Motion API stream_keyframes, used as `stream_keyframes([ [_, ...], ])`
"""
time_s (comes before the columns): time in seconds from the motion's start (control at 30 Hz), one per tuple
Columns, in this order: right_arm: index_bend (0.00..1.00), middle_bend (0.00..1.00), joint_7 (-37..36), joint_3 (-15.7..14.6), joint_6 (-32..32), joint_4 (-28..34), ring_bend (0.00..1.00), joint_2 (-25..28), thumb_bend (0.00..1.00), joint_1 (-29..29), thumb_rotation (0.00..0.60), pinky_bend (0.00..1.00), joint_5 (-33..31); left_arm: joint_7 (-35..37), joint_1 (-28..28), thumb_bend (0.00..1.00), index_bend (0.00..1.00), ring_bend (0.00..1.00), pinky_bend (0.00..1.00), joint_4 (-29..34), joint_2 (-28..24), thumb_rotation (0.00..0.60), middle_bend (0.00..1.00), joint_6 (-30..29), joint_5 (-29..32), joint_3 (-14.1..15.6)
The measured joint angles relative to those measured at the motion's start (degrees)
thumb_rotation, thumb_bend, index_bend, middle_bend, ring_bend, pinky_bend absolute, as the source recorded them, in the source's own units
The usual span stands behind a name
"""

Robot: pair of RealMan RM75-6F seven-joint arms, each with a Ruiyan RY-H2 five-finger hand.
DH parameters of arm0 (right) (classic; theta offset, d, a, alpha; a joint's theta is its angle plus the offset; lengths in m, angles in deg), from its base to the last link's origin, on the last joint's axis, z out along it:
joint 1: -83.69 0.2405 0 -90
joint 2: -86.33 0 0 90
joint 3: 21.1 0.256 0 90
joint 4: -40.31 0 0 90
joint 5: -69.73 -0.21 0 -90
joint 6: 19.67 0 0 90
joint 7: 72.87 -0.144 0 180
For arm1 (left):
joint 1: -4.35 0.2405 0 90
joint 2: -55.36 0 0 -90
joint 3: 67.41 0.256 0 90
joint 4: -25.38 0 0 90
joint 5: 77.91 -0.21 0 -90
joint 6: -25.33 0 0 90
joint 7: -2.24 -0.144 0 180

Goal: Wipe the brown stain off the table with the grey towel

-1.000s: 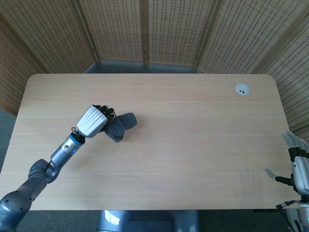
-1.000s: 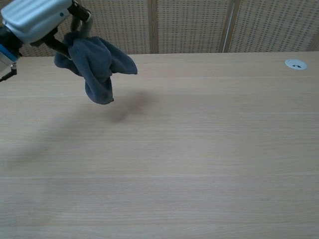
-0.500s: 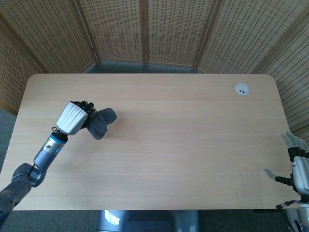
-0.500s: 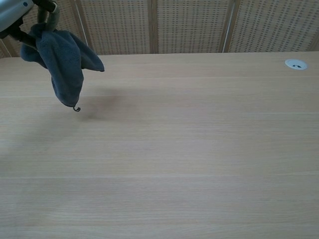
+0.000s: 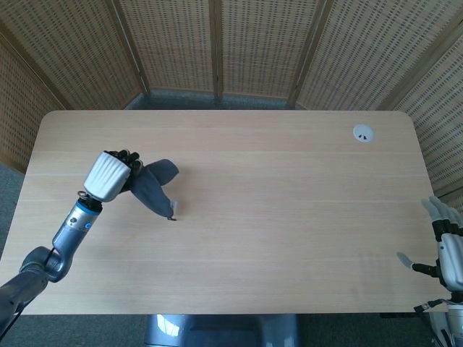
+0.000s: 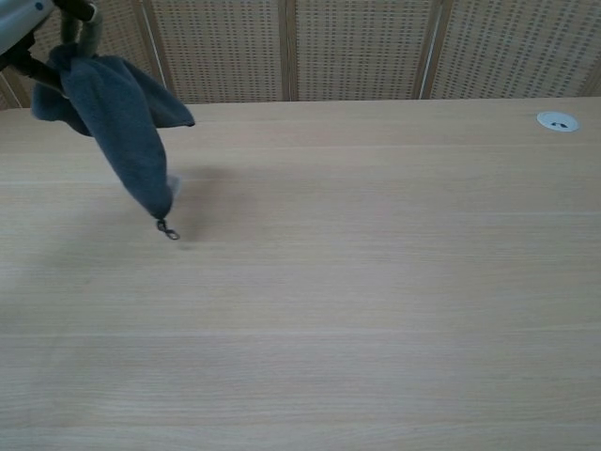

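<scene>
Head view shows the wooden table [image 5: 275,217] as the biggest thing before me, pale and long-grained, with woven wicker screens [image 5: 260,43] standing behind its far edge. I take the table as my landmark for everything else.

Over the table's left part, my left arm [image 5: 61,242] reaches in from the near-left corner, and my left hand [image 5: 112,173] hovers above the surface with its fingers curled round the grey towel [image 5: 153,186]. I hold the towel bunched at its upper end; the rest hangs down and trails toward the table's middle, narrowing to a point. Chest view shows the same towel [image 6: 117,117] dangling from my left hand [image 6: 38,28] at the upper-left corner of the picture, its lowest tip ending in a small hanging loop [image 6: 167,230] that sits just above or on the tabletop; I cannot tell whether it touches.

At the table's near-right corner, just off its edge, my right hand [image 5: 443,246] rests with fingers spread apart and nothing in it.

Near the table's far-right corner lies a small round white grommet [image 5: 363,133], also seen in chest view [image 6: 558,120].

A brown stain on the table I cannot make out; only a faint shadow lies beneath the towel
</scene>
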Motion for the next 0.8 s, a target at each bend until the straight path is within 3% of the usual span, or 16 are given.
stream_keyframes([
  [0.03, 0.00, 0.00, 0.2, -0.1, 0.1, 0.0, 0.00, -0.1, 0.00, 0.1, 0.600, 0.00, 0.1, -0.2, 0.5, 0.18, 0.62, 0.46, 0.80, 0.6, -0.6, 0.600, 0.48, 1.1, 0.5, 0.0],
  [0.13, 0.00, 0.00, 0.8, -0.3, 0.2, 0.2, 0.00, -0.3, 0.00, 0.1, 0.600, 0.00, 0.4, -0.4, 1.4, 0.12, 0.23, 0.09, 0.48, 3.6, -2.6, 0.600, 0.09, 5.2, 1.8, 0.4],
  [0.17, 0.00, 0.00, 1.1, -0.3, 0.1, 0.2, 0.00, -0.4, 0.00, 0.1, 0.600, 0.00, 0.5, -0.7, 1.5, 0.10, 0.11, 0.02, 0.37, 5.1, -3.5, 0.600, 0.02, 7.0, 2.3, 0.5],
  [0.23, 0.00, 0.00, 1.5, -0.4, 0.0, 0.3, 0.00, -0.5, 0.00, 0.1, 0.600, 0.00, 0.6, -2.1, 1.9, 0.06, 0.01, 0.00, 0.22, 9.6, -5.8, 0.600, 0.00, 10.9, 3.7, 0.7],
  [0.43, 0.00, 0.00, 2.2, -0.5, -0.4, 0.5, 0.00, -0.7, 0.00, 0.0, 0.600, 0.00, 0.6, -7.5, 2.6, 0.00, 0.00, 0.00, 0.02, 26.8, -14.6, 0.600, 0.00, 19.7, 7.9, 0.9],
  [0.57, 0.00, 0.00, 2.3, -0.5, -0.2, 0.6, 0.00, -0.7, 0.00, 0.1, 0.600, 0.00, 0.5, -11.1, 3.2, 0.00, 0.00, 0.00, 0.00, 37.0, -22.0, 0.600, 0.00, 23.4, 9.3, 1.3],
  [0.8, 0.00, 0.00, 2.2, -0.6, -0.5, 0.8, 0.00, -0.6, 0.00, -0.1, 0.600, 0.00, 0.8, -20.6, 5.2, 0.00, 0.00, 0.00, 0.00, 44.0, -28.8, 0.600, 0.00, 26.4, 11.5, 3.0],
])
